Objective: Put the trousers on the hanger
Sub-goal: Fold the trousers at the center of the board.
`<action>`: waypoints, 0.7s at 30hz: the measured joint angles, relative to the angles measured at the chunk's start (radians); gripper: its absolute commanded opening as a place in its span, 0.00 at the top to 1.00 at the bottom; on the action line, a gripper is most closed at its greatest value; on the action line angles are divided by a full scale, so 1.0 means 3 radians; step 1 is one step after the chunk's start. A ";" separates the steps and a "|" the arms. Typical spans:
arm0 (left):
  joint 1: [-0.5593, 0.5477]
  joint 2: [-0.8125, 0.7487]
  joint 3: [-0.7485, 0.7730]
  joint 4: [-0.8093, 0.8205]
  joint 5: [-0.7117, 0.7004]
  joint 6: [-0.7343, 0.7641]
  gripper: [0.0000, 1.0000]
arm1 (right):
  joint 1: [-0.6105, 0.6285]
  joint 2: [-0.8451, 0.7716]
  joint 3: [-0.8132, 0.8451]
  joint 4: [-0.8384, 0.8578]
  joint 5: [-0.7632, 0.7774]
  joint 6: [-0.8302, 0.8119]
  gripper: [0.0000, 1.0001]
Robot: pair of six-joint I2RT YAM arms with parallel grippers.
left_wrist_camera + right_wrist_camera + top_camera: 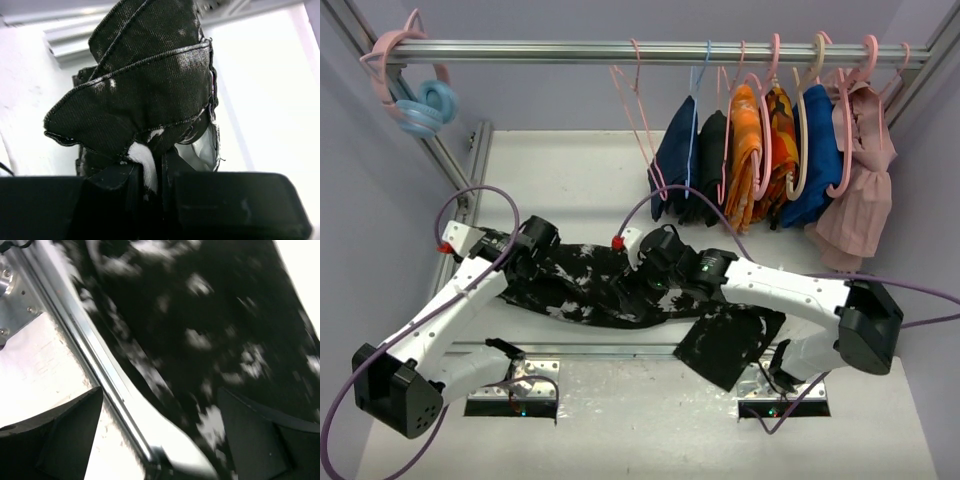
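Both of your grippers are at the trousers along the table's near edge: left gripper pinches a fold, right gripper spread wide, released.

Pale lilac walls all round. White worktop, evenly lit. Aluminium rail overhead above far edge; headphones hung at left end, hung garments crowding right. Aluminium bar along near edge.

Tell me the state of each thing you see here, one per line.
Trousers: lying across the table, one end over its near edge
Thin pink hanger: hanging bare on the rail
Left gripper: shut on the trousers
Right gripper: open above the trousers
Other clothes: hung on the rail
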 measured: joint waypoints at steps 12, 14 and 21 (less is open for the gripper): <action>0.0022 -0.0130 0.0867 -0.0522 -0.0177 0.0381 1.00 | -0.0002 -0.1475 -0.1170 -0.0959 0.1068 0.1226 0.01; 0.0022 -0.0134 0.1002 -0.0491 -0.0181 0.0534 1.00 | -0.0027 -0.1595 -0.1296 -0.1166 0.1176 0.1461 0.01; 0.0051 0.0197 0.1799 -0.0268 -0.0173 0.1483 1.00 | -0.0277 -0.1513 -0.1445 -0.1382 0.1366 0.1650 0.01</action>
